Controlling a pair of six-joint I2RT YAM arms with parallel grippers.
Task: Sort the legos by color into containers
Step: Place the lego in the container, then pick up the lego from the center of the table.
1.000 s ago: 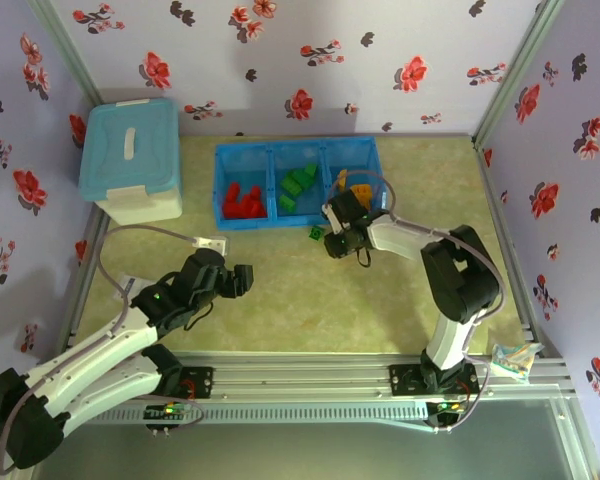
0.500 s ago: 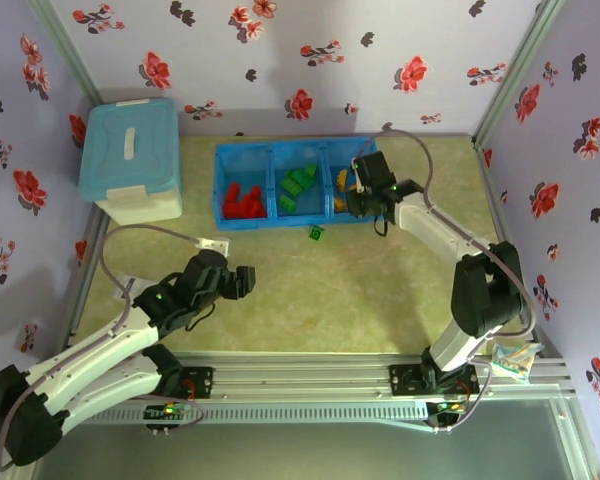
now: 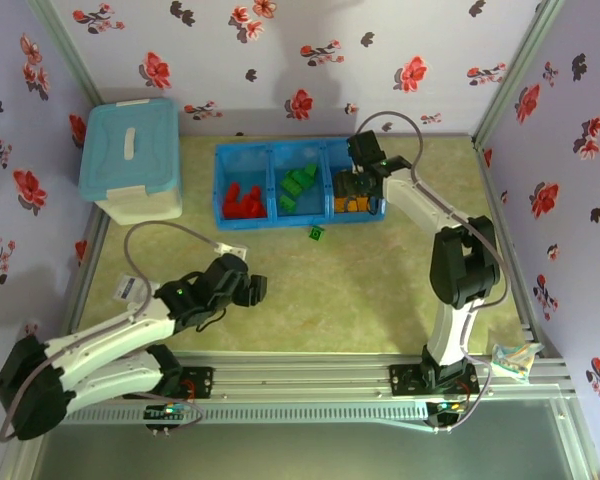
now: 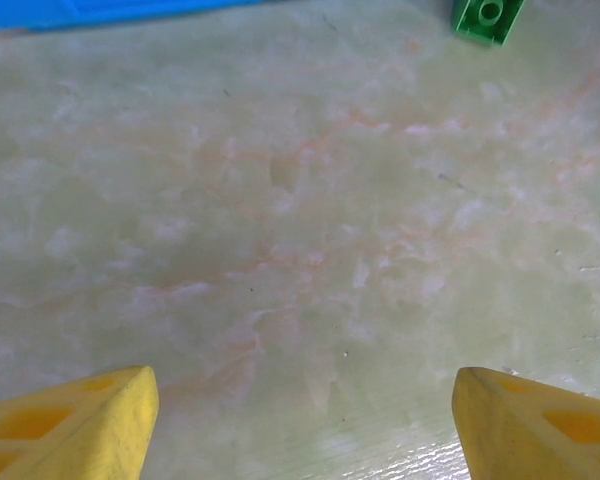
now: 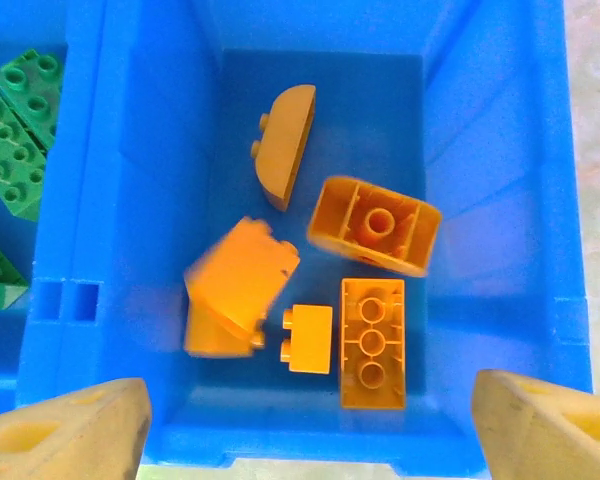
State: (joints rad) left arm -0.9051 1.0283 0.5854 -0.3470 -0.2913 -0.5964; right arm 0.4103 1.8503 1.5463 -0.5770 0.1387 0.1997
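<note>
Six orange legos (image 5: 372, 343) beneath right fingers (image 5: 65, 440)

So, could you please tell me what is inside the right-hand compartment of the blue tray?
Six orange bricks lie inside that compartment, one blurred. Its near corners are covered by the fingers of the right end effector.

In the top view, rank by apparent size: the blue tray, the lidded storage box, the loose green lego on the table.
Blue tray and lidded storage box: the tray looks bigger, though the box's top is nearer the camera.
Loose green lego: smallest by far.
</note>
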